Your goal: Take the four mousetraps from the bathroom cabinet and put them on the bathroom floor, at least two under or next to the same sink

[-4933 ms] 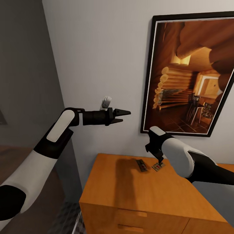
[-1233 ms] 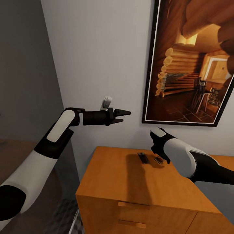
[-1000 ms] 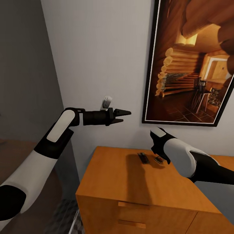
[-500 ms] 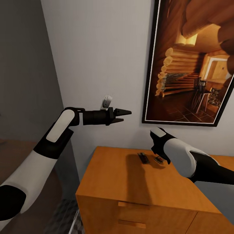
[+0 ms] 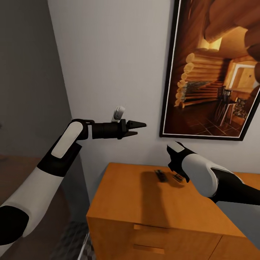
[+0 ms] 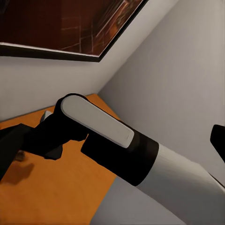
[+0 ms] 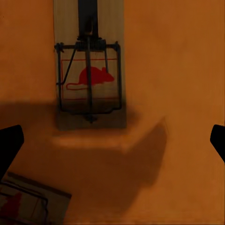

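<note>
1. Hovering over the back of the cabinet (image 5: 144,202): right gripper (image 7: 112,136), fingertips (image 7: 9,140) spread wide at the edges of the right wrist view, clasping nothing.
2. Lying flat on the orange top directly below that gripper: one mousetrap (image 7: 89,65), red mouse print and dark wire bar facing up.
3. Peeking in at a corner nearby, tilted: second mousetrap (image 7: 28,201).
4. Seen from the head as two small dark boards (image 5: 160,176) near the wall, beside the right wrist.
5. Held out level before the wall, away from the cabinet: left gripper (image 5: 139,129), fingers spread wide, empty.
6. Hanging above: framed picture (image 5: 213,72).
</note>
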`<state>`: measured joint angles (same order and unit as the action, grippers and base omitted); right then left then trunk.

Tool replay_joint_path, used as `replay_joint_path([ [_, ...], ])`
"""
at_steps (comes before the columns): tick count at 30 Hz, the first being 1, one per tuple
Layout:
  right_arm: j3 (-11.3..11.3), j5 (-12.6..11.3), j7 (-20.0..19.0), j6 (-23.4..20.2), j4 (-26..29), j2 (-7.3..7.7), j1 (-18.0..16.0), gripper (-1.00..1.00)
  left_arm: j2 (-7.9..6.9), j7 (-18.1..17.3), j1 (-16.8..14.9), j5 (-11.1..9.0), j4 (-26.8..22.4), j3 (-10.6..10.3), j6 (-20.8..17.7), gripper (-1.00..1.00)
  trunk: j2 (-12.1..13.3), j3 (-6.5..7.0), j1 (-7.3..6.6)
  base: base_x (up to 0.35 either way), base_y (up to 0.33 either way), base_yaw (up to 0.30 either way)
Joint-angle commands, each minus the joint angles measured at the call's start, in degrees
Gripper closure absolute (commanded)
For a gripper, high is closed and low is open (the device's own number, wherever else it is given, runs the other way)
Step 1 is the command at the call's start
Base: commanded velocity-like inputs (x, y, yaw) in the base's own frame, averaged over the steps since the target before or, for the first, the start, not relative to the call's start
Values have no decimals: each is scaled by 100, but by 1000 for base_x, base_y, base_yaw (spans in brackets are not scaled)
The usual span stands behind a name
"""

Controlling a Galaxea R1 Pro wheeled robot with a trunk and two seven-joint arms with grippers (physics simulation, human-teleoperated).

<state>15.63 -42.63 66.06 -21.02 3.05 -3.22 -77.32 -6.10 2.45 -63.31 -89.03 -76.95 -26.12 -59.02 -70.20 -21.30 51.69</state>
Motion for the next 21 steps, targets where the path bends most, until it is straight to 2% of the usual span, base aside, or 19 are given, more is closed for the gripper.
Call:
replay_joint_path([
  [1, 45, 42, 25, -60, 11, -3, -2, -100, -5, 26, -6, -35, -3, -7, -4, -100, -4, -7, 1, 34, 166, 0],
  [8, 45, 38, 22, -60, 11, -3, -2, -100, -5, 27, -6, -35, -4, -7, -4, -100, -4, -7, 1, 35, 147, 0],
  [21, 45, 36, 15, -60, 11, -3, -2, -100, -5, 27, -7, -35, -4, -8, -4, -100, -4, -7, 1, 8, 31, 0],
])
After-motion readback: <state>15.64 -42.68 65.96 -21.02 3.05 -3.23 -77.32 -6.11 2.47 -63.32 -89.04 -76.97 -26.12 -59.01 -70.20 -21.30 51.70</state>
